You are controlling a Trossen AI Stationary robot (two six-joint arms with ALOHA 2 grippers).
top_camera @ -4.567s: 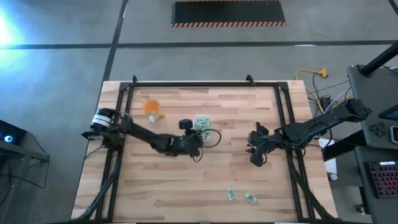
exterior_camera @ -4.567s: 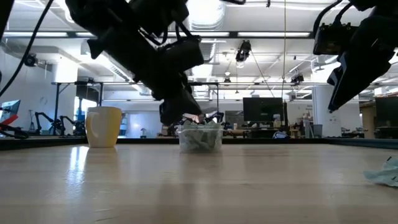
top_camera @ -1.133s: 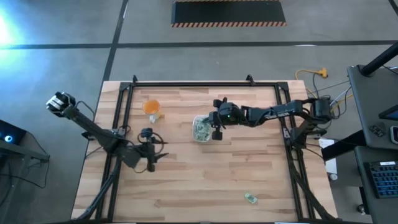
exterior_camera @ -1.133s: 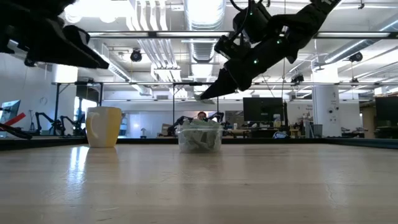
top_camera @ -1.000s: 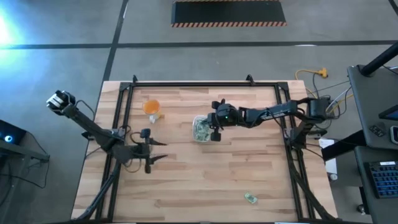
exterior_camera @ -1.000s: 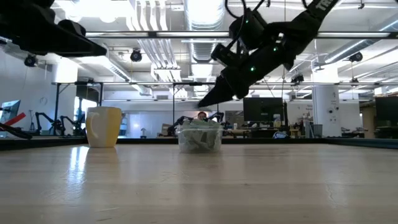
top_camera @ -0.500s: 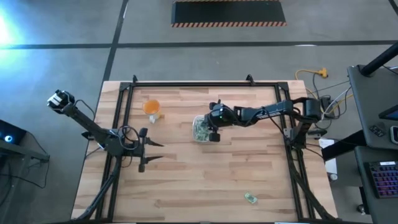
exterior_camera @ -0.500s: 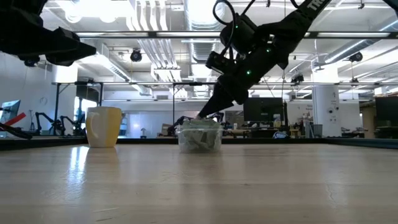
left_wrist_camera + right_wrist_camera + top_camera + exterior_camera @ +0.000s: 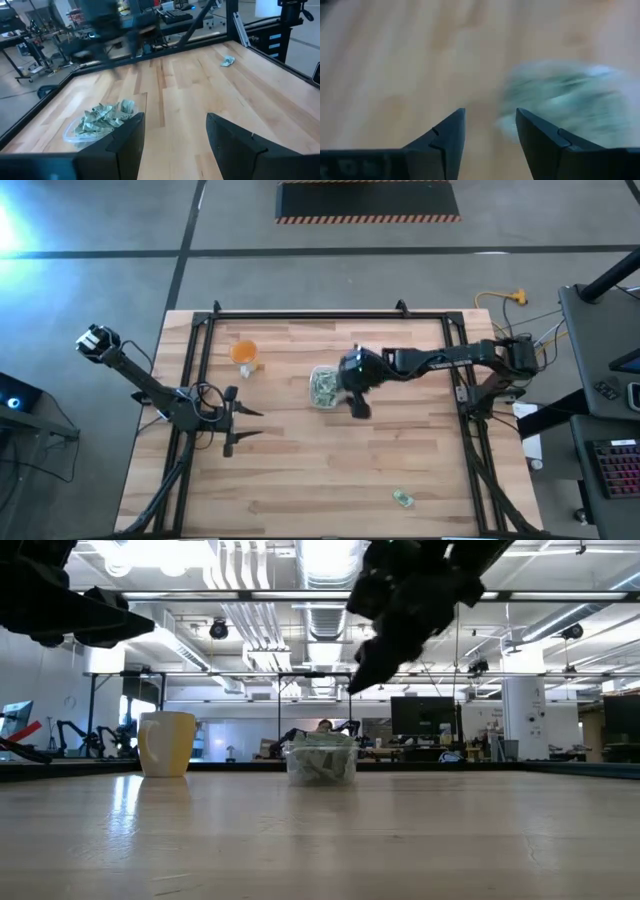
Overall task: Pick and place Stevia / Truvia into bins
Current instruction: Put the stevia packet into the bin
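Note:
The clear bin [image 9: 323, 388] stands mid-table, heaped with green and white Stevia sachets [image 9: 104, 116]; in the low view the bin [image 9: 321, 762] rests on its base. One loose sachet [image 9: 403, 498] lies flat near the table's front edge, seen also as a sachet [image 9: 228, 61] in the left wrist view. My right gripper [image 9: 359, 407] hangs open above the table, just right and near of the bin, with nothing between its fingers [image 9: 445, 137]. My left gripper [image 9: 242, 430] waits open over the table's left part.
An orange cup [image 9: 244, 352] stands far left of the bin, yellow in the low view [image 9: 167, 744]. A black frame rail [image 9: 330, 316] runs round the table. Bare wood [image 9: 330, 470] lies between the bin and the loose sachet.
My right gripper came in from the table's right side and dipped down to the bin's right rim, then rose, ending beside the bin. My left gripper drew back far toward the table's left edge.

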